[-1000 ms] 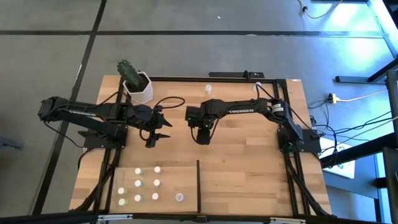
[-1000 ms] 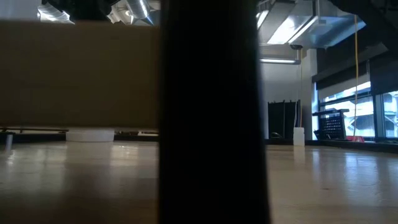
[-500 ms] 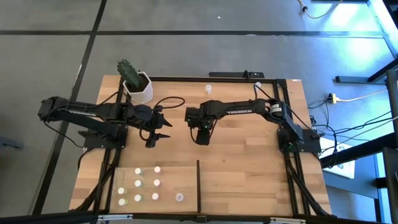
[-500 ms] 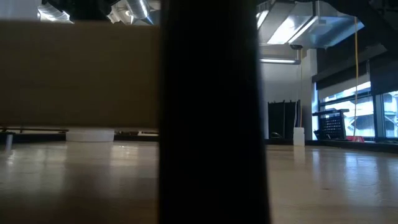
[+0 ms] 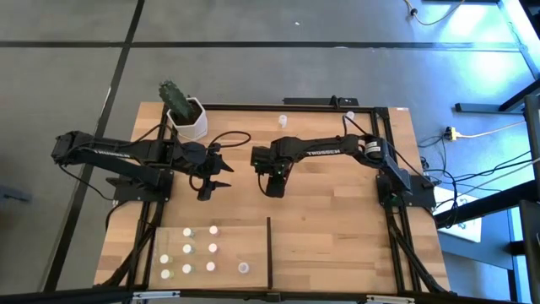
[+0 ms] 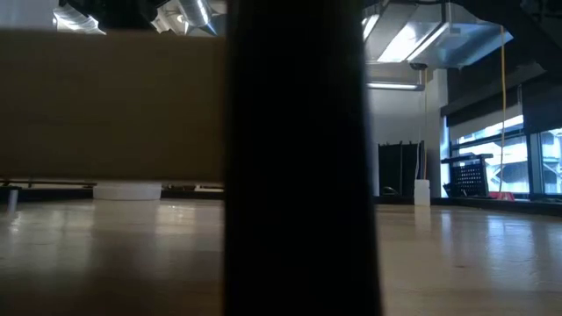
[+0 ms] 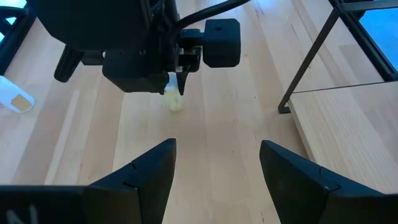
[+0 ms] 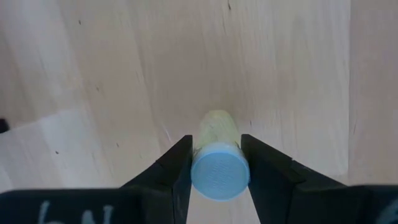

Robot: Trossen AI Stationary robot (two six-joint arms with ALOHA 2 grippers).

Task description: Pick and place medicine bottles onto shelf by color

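Observation:
My right gripper point(image 5: 275, 186) points down over the middle of the table, shut on a pale green medicine bottle point(image 8: 217, 130) with a round white cap. In the left wrist view the same bottle point(image 7: 175, 101) shows below the right gripper's fingers, close to the tabletop. My left gripper point(image 5: 223, 173) waits open to its left, with nothing between its fingers point(image 7: 155, 163). The shelf point(image 5: 232, 238), a pale wood panel at the near left, carries several standing bottles point(image 5: 211, 248). Two other bottles stand apart by the far edge. My right gripper pinches the bottle at its cap end point(image 8: 219, 175) between the two fingers point(image 8: 179, 163), which come from above and point down. The bottle stands upright under the fingers, cap up. Whether its lower end point(image 7: 175, 107) rests on the tabletop, I cannot tell.
A white hexagonal pot with a cactus point(image 5: 187, 118) stands at the far left corner. A thin black upright divider point(image 5: 269, 249) edges the shelf's right side and fills the middle of the low view point(image 6: 299, 158). Bare wood lies right of the divider point(image 5: 337, 245).

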